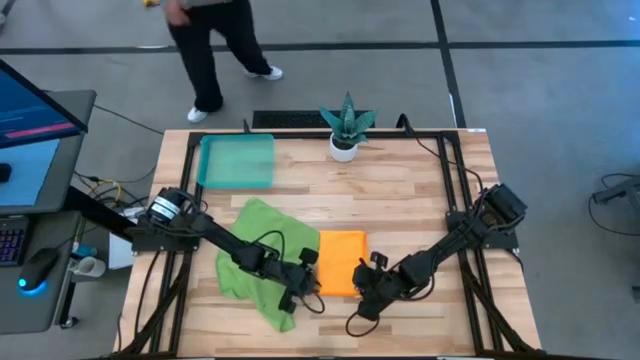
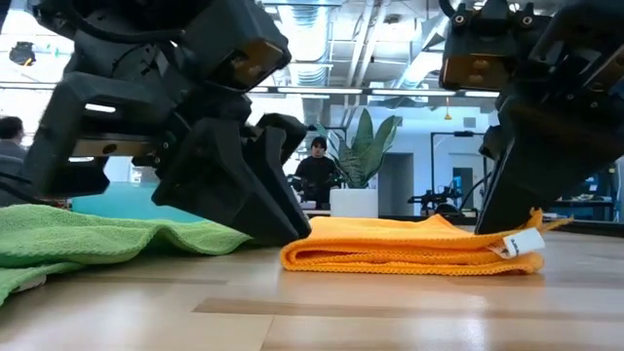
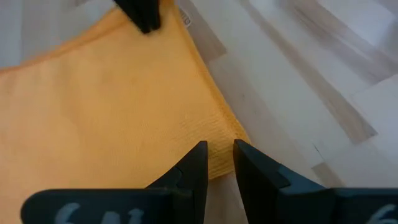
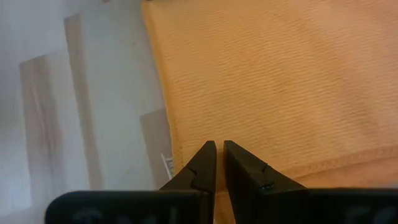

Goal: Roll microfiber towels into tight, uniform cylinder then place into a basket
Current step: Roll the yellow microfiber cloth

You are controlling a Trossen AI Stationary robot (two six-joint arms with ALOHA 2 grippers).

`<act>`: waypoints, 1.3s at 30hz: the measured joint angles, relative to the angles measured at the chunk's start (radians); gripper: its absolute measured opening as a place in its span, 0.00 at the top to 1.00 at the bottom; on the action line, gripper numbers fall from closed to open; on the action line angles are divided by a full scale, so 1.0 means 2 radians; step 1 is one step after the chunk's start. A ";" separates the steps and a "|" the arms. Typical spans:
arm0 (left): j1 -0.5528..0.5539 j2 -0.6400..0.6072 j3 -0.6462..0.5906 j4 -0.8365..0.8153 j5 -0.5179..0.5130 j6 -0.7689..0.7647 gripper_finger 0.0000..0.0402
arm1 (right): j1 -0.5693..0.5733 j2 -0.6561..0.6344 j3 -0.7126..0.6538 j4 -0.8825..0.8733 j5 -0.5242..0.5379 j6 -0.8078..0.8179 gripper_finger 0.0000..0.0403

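Note:
The orange towel [image 1: 341, 262] lies folded flat in several layers on the table's near middle, its white tag [image 2: 522, 244] at the near right corner. The lime green towel [image 1: 258, 260] lies crumpled to its left, under my left arm. The teal basket [image 1: 237, 161] stands at the far left. My left gripper [image 1: 306, 287] is at the orange towel's near left corner, nearly shut. My right gripper [image 1: 366, 292] is at the near right corner by the tag, nearly shut [image 4: 219, 152]. My left gripper holds its two fingers a little apart at the orange towel's near left corner [image 3: 219, 138], slanting down from the table's left. The towel lies flat on the table. My right gripper pinches the towel's near right corner [image 4: 198, 134], beside the tag [image 4: 168, 163], slanting down from the right. The towel rests on the table there.
A small white pot with a spiky green plant [image 1: 345, 130] stands at the far middle. A person [image 1: 215, 50] walks on the floor beyond the far edge. Bare wood [image 1: 420, 190] lies to the far right.

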 joint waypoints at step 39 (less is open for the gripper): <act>-0.054 -0.103 0.000 -0.080 -0.211 0.058 0.82 | 0.054 -0.127 0.000 -0.073 0.111 -0.056 0.87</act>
